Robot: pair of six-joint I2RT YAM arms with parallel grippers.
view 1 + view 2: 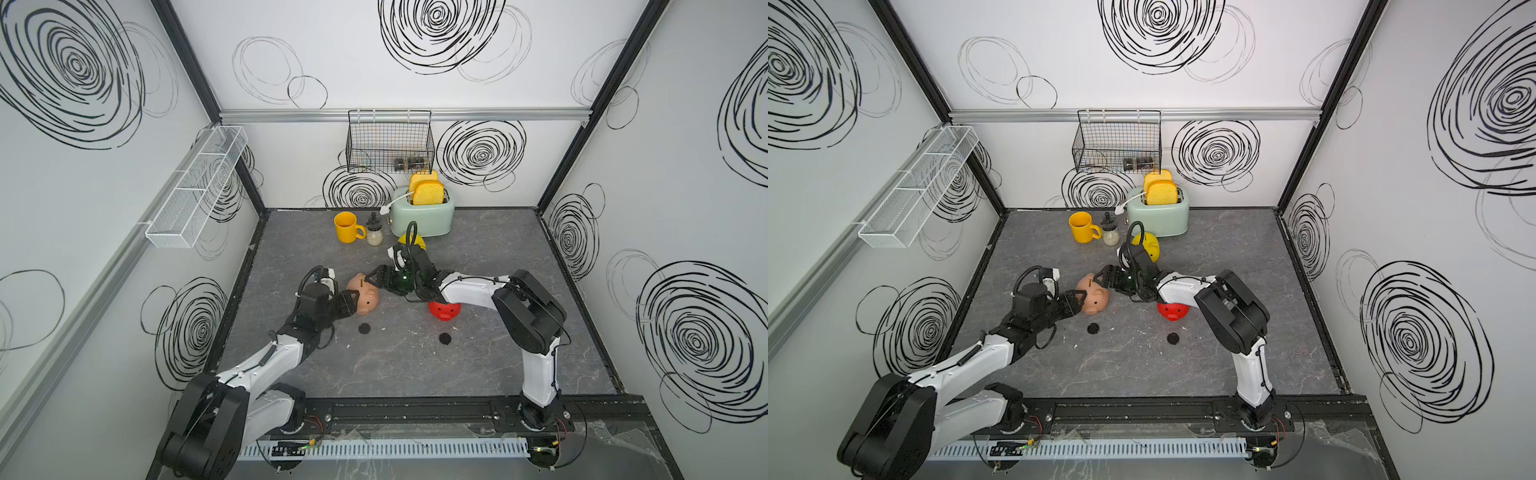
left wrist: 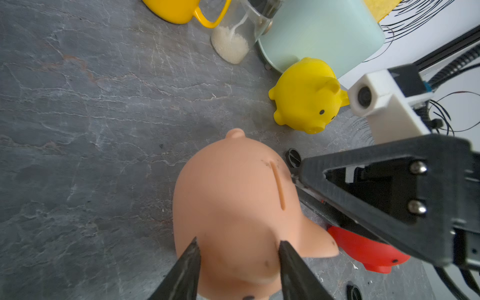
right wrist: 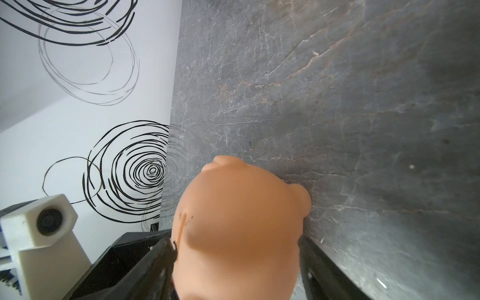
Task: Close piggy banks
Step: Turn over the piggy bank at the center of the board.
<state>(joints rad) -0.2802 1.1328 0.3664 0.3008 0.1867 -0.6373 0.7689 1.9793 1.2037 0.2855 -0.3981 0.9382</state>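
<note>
While the right pincer (image 3: 236, 241) clasps the pale pink piggy bank (image 1: 363, 293) mid-counter | left pincer (image 2: 239, 242) straddles its head, grip unclear | snout toward front edge, belly hidden | black plug (image 1: 364, 328) just beyond the snout, nearer the left arm

White walls (image 1: 353, 50) scrawled with black spirals (image 1: 481, 154) enclose a grey marbled tabletop (image 1: 478, 241).
</note>
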